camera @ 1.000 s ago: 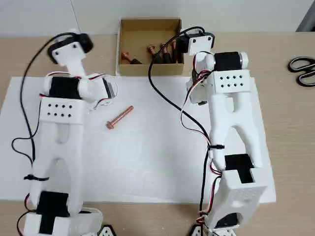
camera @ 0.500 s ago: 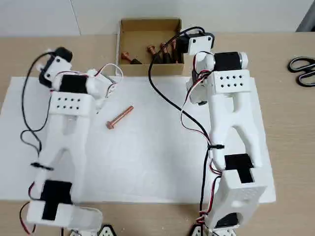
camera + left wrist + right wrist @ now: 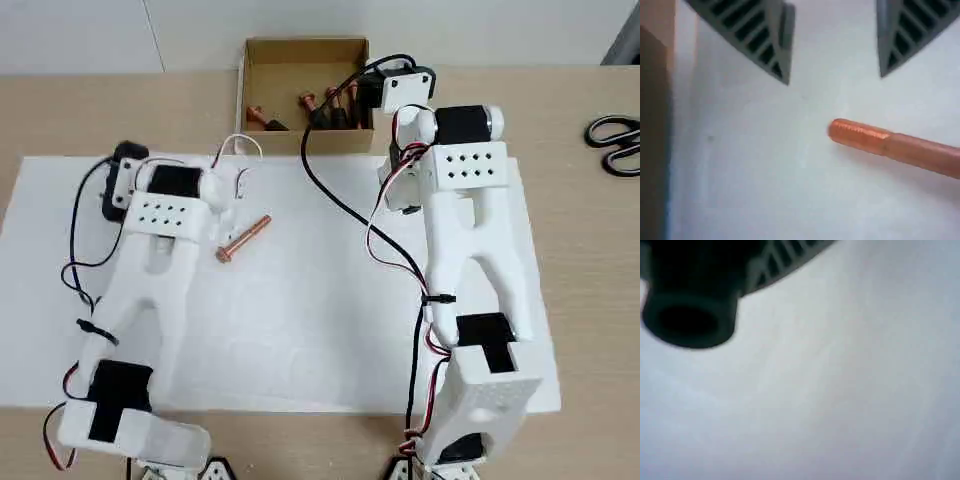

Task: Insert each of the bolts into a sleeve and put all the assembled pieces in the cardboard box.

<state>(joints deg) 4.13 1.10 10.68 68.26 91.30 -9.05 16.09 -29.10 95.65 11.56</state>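
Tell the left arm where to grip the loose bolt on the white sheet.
Probably the smooth shank near the head, from straight above, open fingers straddling it crosswise: the bolt lies flat and diagonal on the sheet, and that leaves the threaded end free for the sleeve.

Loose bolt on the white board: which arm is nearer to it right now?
Left. The left gripper, jaws open, hangs just beside the threaded end of the bolt; the right arm sits across the board, apart.

bolt (image 3: 244,239) copper | sleeve (image 3: 690,322) black | cardboard box (image 3: 300,142) brown | sheet (image 3: 320,320) white | left fingers (image 3: 757,37) grey, ribbed
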